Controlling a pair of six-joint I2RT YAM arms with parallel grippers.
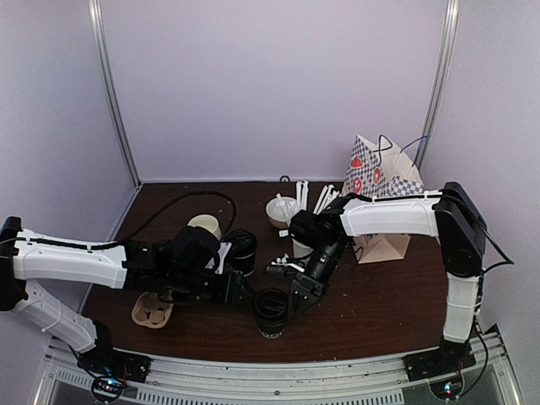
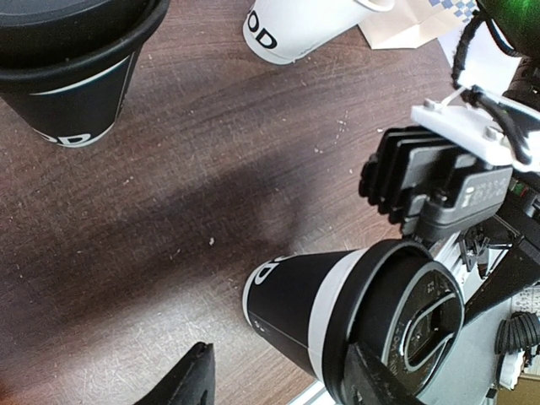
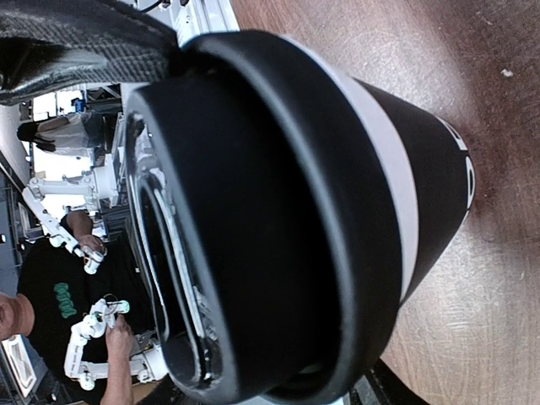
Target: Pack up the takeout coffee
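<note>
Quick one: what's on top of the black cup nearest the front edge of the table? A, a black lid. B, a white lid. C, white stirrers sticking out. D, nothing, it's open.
A: a black lid covers the black cup, plain in both wrist views.

Small black paper cup with black round lid [image 2: 295, 308] stood on brown wooden table [image 2: 211, 186], right gripper [image 2: 456, 249] at its side, second lidded black cup [image 2: 76, 84] and white lettered cup [image 2: 295, 29] beyond.
</note>
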